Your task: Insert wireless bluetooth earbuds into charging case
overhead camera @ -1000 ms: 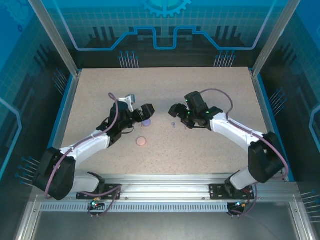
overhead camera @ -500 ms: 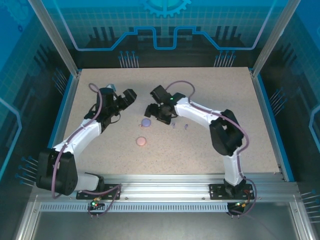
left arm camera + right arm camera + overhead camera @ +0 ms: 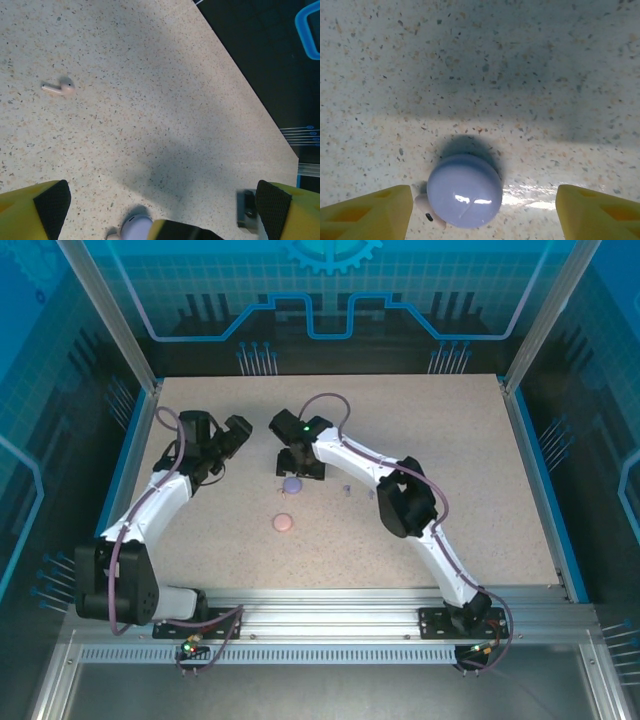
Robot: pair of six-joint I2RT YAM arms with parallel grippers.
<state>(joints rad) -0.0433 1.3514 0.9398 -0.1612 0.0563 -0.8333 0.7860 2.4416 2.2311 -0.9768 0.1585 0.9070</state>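
Here a pale earbud (image 3: 59, 88) lies flat, stem pointing left; left pincer (image 3: 161, 200) and right pincer (image 3: 485, 200) gape wide.

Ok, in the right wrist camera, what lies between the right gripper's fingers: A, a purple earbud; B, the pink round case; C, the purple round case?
C: the purple round case lies on the table between the spread fingers of the right gripper, neither finger touching it, with a pale earbud against its left side.
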